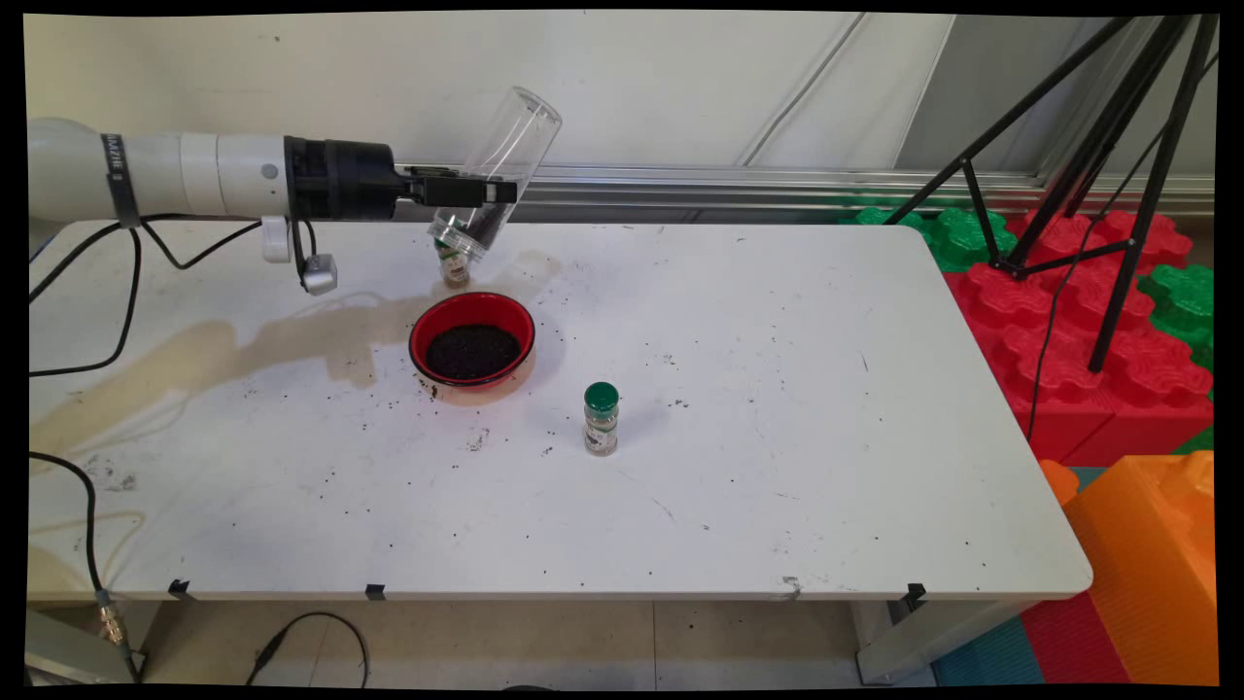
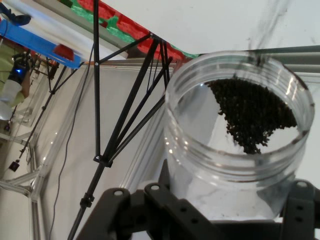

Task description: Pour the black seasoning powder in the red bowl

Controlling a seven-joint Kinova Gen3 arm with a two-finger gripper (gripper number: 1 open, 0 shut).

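My gripper point(image 1: 478, 191) is shut on a clear plastic jar point(image 1: 505, 156), held tilted above the table with its open mouth pointing down and left. Black grains point(image 1: 474, 226) lie heaped near the mouth. In the hand view the jar point(image 2: 235, 150) fills the right half between the fingers, and the grains point(image 2: 252, 112) rest against its rim. Just below and in front of the mouth stands a red bowl point(image 1: 472, 308) on the white table point(image 1: 777, 486), filled with black grains point(image 1: 473, 351).
A small spice jar with a green cap point(image 1: 601, 418) stands right of the bowl. Another small jar point(image 1: 454, 270) stands behind the bowl, partly hidden. Loose grains and my arm's shadow point(image 1: 194, 360) mark the table. A black tripod point(image 1: 1118, 146) and foam blocks point(image 1: 1069, 321) stand at the right.
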